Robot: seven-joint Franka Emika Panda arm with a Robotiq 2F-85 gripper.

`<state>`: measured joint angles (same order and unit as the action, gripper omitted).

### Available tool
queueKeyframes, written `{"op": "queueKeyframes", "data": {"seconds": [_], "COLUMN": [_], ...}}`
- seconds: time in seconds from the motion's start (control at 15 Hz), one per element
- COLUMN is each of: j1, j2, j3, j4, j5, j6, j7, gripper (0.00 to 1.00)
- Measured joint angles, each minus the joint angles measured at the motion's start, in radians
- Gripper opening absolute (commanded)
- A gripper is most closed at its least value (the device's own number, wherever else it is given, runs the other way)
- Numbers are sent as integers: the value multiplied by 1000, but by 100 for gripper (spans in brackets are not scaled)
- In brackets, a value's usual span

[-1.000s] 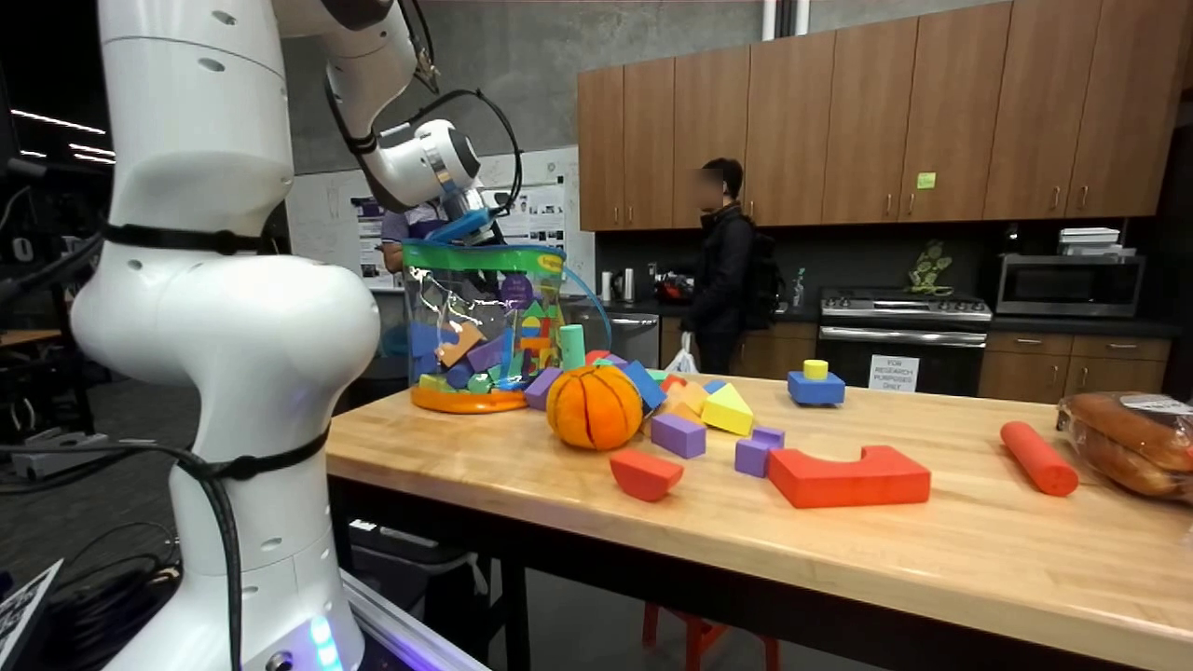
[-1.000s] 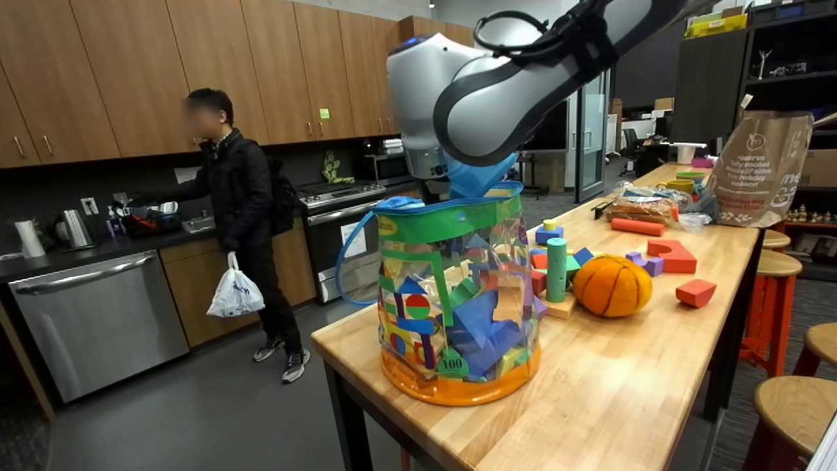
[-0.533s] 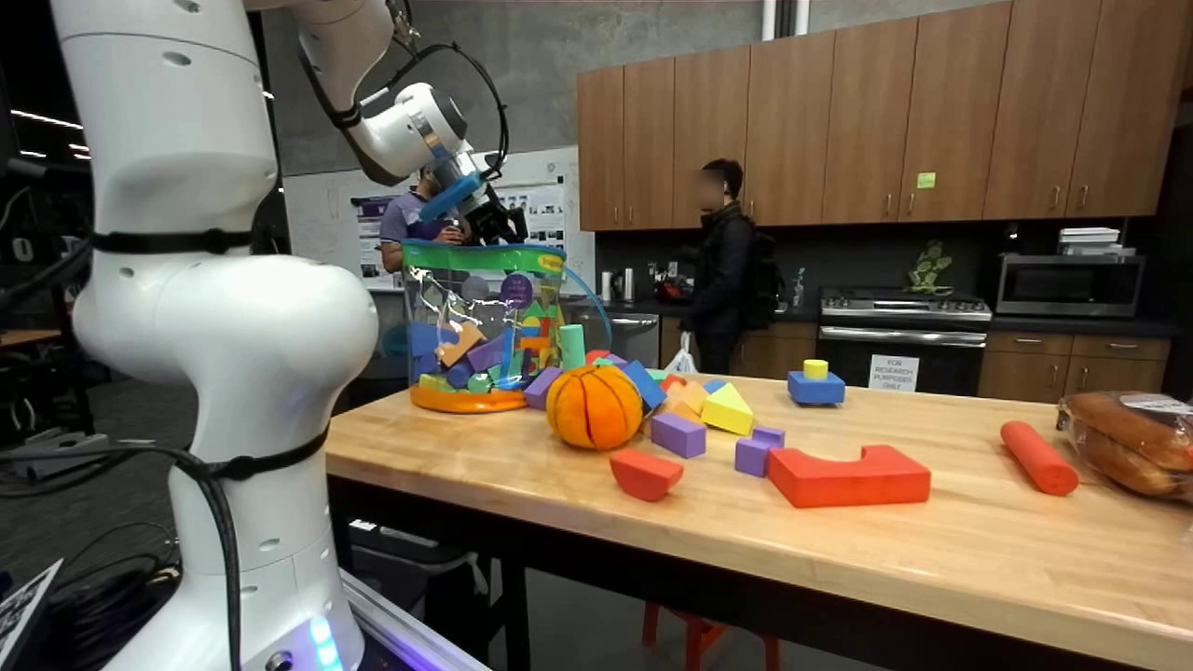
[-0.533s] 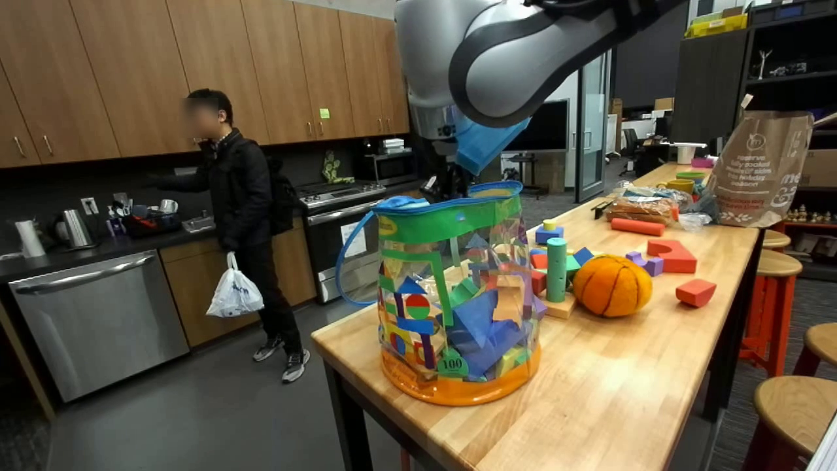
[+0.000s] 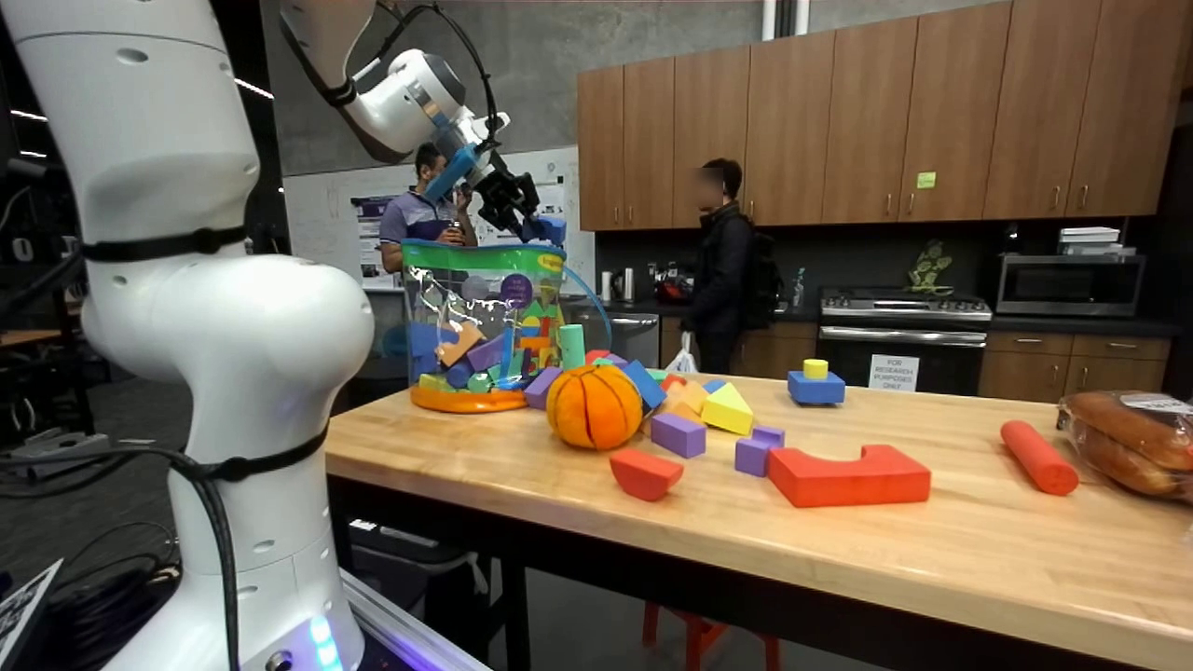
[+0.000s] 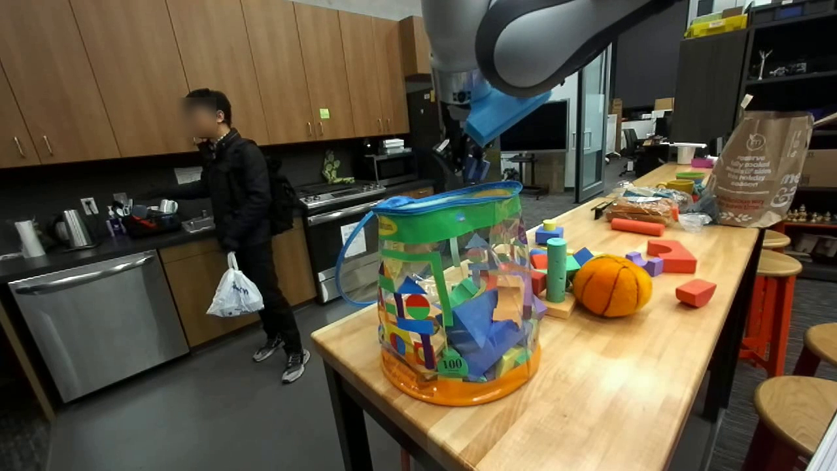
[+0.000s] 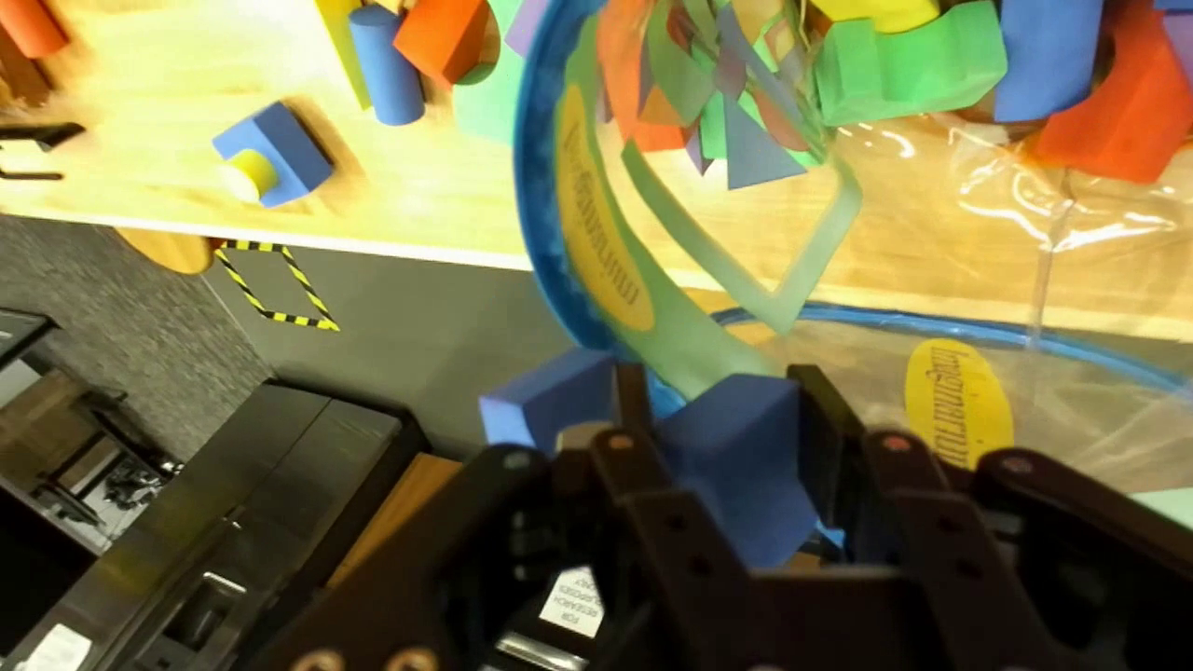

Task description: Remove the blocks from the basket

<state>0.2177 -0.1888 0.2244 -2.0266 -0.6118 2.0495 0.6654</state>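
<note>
A: You've come up. A second ago the gripper (image 7: 718, 384) was down inside the clear plastic block bucket (image 6: 451, 222); now it's above the rim.

B: Yep, and you're loaded: fingers pinching a blue block (image 7: 741, 466), one on each side. A blue chunk (image 7: 550, 396) also shows outside one finger; can't tell if it's the same piece.

A: So for the task: one block lifted, not yet placed. Block hangs over the rim; can't tell if it's touching.

B: Bucket sits by the short end of the counter (image 6: 588, 366), near the cabinet-side corner. You've still got blocks in there, tan arch block (image 5: 463, 345) included.

A: I wouldn't release here. Cabinet-side edge is close; could be a floor drop. Carry it past the orange ball (image 6: 613, 286), set it down well in from both long edges.
</note>
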Motion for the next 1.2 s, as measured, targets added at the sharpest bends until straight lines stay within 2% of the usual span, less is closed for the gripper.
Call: {"op": "queueKeyframes", "data": {"seconds": [0.33,0.6,0.8,1.2], "j1": [-61,-124,-177,-272], "j2": [-68,-107,-118,-108], "j3": [-2,-30,-65,-106], "j4": [-55,-145,-234,-418], "j5": [-3,7,11,11], "j6": [18,101,212,526], "j7": [114,210,298,433], "gripper": [15,15,15,15]}}
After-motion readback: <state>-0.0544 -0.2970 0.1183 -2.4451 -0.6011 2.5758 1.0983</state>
